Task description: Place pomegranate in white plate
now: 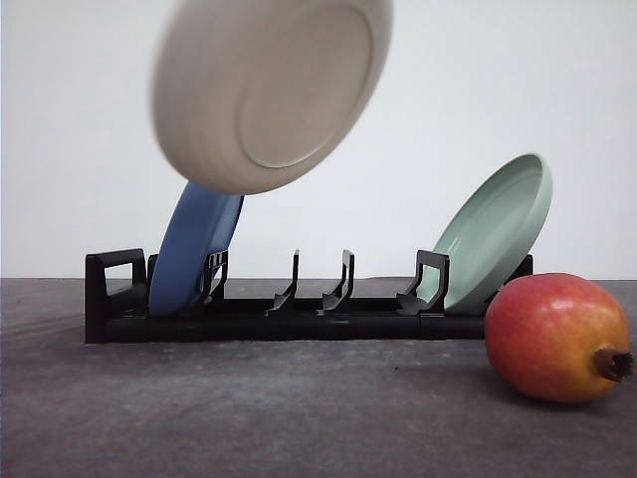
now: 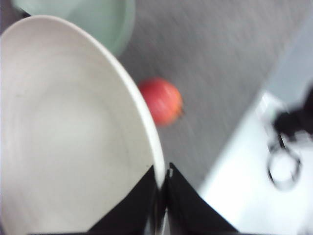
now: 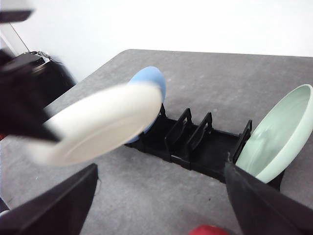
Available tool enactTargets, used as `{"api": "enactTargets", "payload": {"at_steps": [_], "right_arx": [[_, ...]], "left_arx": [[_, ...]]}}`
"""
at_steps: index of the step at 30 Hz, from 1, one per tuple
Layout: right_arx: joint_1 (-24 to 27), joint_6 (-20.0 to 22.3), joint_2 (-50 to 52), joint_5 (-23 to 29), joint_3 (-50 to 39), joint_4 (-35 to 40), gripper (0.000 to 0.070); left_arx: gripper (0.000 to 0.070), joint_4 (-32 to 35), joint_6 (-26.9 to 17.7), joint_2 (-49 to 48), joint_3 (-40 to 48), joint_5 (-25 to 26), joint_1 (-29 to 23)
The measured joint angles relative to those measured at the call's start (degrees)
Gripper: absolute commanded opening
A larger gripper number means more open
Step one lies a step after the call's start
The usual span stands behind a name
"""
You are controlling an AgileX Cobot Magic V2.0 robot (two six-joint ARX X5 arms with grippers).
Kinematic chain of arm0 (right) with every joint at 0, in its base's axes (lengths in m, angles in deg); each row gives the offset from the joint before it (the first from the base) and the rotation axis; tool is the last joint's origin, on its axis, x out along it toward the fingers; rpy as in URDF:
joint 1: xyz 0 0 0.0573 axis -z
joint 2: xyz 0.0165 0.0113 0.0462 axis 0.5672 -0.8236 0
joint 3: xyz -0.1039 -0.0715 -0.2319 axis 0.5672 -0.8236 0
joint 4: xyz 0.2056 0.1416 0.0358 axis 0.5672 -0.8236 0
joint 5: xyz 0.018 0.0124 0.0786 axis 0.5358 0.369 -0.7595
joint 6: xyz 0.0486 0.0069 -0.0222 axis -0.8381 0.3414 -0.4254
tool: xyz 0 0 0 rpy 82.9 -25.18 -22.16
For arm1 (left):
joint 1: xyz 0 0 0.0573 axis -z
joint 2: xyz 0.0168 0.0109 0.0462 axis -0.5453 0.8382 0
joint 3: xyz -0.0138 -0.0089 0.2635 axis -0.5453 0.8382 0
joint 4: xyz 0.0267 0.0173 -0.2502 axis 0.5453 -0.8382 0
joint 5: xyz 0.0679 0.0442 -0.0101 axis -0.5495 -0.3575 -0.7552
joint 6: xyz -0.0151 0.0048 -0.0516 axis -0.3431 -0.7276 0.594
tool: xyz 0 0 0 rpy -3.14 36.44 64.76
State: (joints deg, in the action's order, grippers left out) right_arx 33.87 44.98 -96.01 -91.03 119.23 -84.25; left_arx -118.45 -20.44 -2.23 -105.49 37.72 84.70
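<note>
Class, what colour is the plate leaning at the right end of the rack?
Pale green plate, clearest in the front view.

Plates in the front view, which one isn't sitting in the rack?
The white plate, held in the air by the left gripper; the blue plate and pale green plate stand in the rack.

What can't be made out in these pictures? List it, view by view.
- Front view: the white plate is motion-blurred and cut off by the top edge.
- Right wrist view: the pomegranate is cut off by the bottom edge.
- Left wrist view: the pale green plate is mostly hidden behind the white plate.
</note>
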Motion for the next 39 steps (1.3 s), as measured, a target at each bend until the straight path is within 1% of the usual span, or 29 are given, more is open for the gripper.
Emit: {"api": "enactTargets", "payload": {"at_steps": [3, 5, 8, 11, 14, 16, 19, 25, 29, 32, 39], "right_arx": [[0.0, 0.0, 0.0, 0.0, 0.0, -0.1, 0.0522], [0.0, 0.0, 0.0, 0.0, 0.0, -0.1, 0.0522], [0.0, 0.0, 0.0, 0.0, 0.0, -0.1, 0.0522], [0.0, 0.0, 0.0, 0.0, 0.0, -0.1, 0.0522], [0.0, 0.0, 0.0, 0.0, 0.0, -0.1, 0.0522], [0.0, 0.0, 0.0, 0.0, 0.0, -0.1, 0.0522], [0.0, 0.0, 0.0, 0.0, 0.0, -0.1, 0.0522], [0.0, 0.0, 0.0, 0.0, 0.0, -0.2, 0.0522], [0.0, 0.0, 0.0, 0.0, 0.0, -0.1, 0.0522], [0.0, 0.0, 0.0, 0.0, 0.0, -0.1, 0.0522], [0.0, 0.0, 0.0, 0.0, 0.0, -0.2, 0.0522]], "left_arx": [[0.0001, -4.6, -0.4, -0.9, 0.0, -4.3, 5.3], [0.0001, -6.0, -0.3, -0.9, 0.0, -8.9, 9.1], [0.0001, -5.3, 0.1, -0.9, 0.8, -15.7, 14.3], [0.0, -4.9, 1.7, -0.9, 3.7, -21.6, 18.5], [0.0, -4.6, 3.5, -0.9, 8.4, -26.7, 21.6], [0.0, -2.9, 4.9, -0.9, 11.7, -29.1, 22.4], [0.0, 2.5, 7.0, -0.9, 17.7, -30.5, 22.9], [0.0, 15.3, 10.7, -0.8, 30.7, -30.8, 22.9], [0.0, 21.7, 12.4, 1.1, 37.3, -31.7, 22.9], [0.0, 24.2, 13.1, 3.9, 39.2, -31.9, 22.9], [0.0, 27.3, 14.8, 11.2, 39.2, -32.2, 23.3]]}}
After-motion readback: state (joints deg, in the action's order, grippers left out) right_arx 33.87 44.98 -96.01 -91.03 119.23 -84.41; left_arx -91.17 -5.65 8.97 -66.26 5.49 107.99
